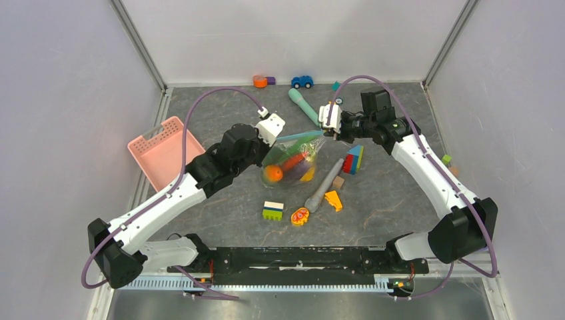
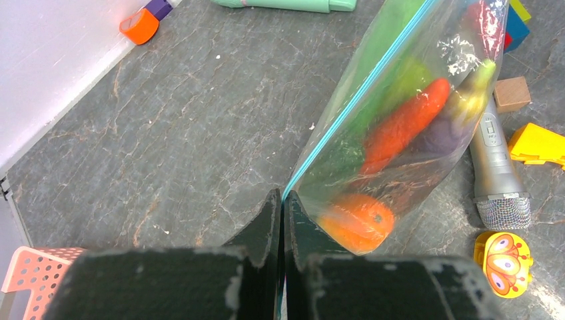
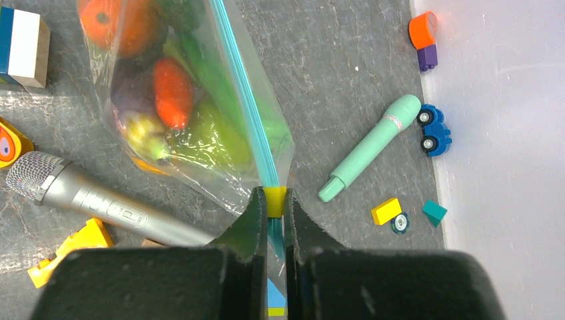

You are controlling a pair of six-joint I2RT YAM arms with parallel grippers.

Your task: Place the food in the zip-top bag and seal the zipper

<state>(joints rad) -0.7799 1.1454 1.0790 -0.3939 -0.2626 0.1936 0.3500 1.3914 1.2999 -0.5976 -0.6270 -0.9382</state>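
My left claw [image 2: 281,200] is pinched tight on one end of the zipper [image 2: 360,100]. My right claw [image 3: 274,195] clamps the other end, at its yellow slider [image 3: 274,202] (teal strip taut between). The zip-top bag [image 1: 291,163] is strung between them over the desk [image 1: 200,120], with the food [image 2: 400,127] inside.

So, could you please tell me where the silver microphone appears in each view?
Top external: the microphone lies at centre, just right of the bag.
Left wrist: right edge, beside the bag.
Right wrist: lower left, below the bag.
Shared landmark: the bag.
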